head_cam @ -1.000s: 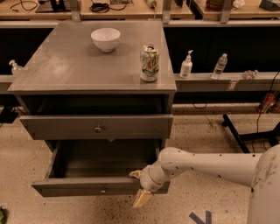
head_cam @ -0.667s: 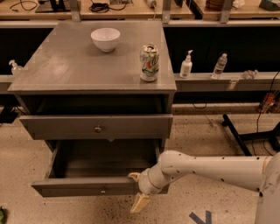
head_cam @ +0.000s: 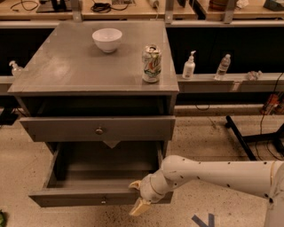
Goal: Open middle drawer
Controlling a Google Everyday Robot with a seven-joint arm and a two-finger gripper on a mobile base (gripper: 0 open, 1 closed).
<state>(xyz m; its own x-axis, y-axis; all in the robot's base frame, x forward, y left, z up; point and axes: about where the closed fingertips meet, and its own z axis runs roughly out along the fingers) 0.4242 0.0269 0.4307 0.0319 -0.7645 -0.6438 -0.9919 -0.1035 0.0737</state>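
While the middle drawer point(head_cam: 75, 198) stands pulled out, the claw point(head_cam: 134, 198), spread apart, sits at its front's right end.

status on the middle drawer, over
Gripper open, at the right end of the drawer front. Middle drawer pulled well out. Nothing seen blocking it; bowl and can up on the cabinet top.

A lab is showing: cable-strewn pale wooden workbenches point(head_cam: 128, 13) are lining the back, the cream two-finger gripper point(head_cam: 134, 197) hovering at the grey middle drawer point(head_cam: 66, 198).
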